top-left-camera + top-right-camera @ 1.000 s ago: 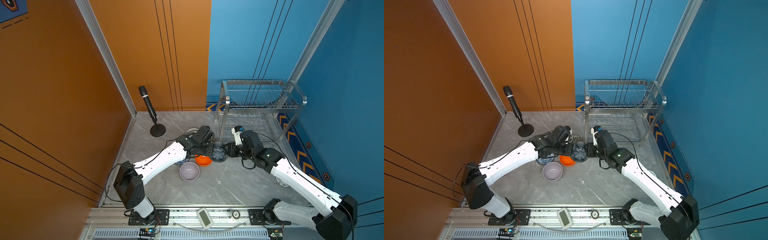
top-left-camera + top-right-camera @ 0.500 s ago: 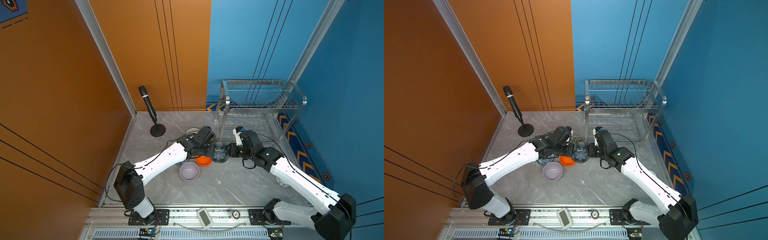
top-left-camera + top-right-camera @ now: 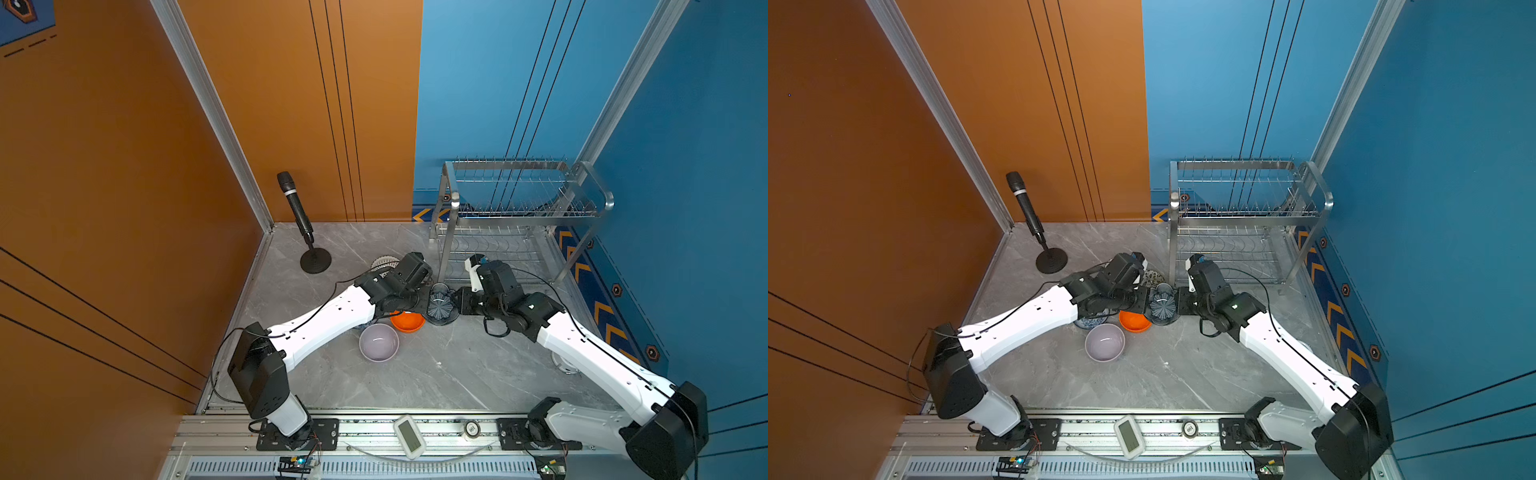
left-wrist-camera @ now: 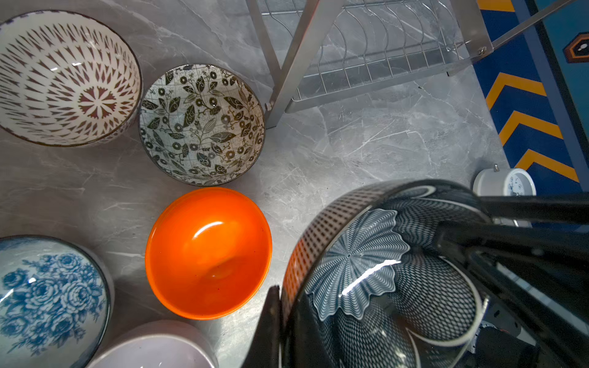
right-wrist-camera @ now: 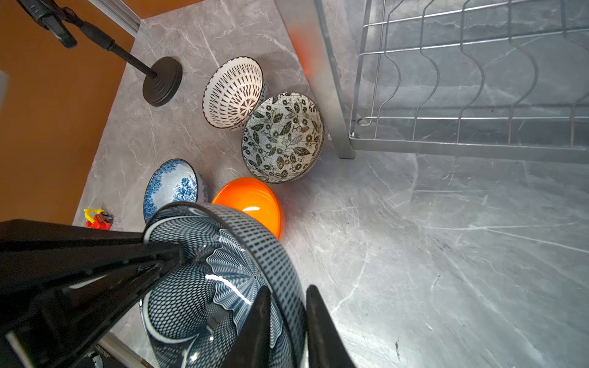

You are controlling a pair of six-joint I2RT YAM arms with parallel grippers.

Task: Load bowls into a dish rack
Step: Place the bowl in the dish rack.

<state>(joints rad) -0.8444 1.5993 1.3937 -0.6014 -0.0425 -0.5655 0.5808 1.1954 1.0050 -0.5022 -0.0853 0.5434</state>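
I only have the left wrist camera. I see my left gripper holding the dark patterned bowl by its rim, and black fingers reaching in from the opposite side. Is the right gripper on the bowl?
Observer: In the right wrist view, the right gripper has one finger inside and one outside the rim of the dark blue bowl, opposite the left gripper. I can't tell whether it has clamped.
Operator: Any bowls in the rack's top tier?
Observer: None show in the upper tier of the dish rack in both top views.
Operator: What's off to the side?
Observer: A microphone on a round stand, near the orange wall.
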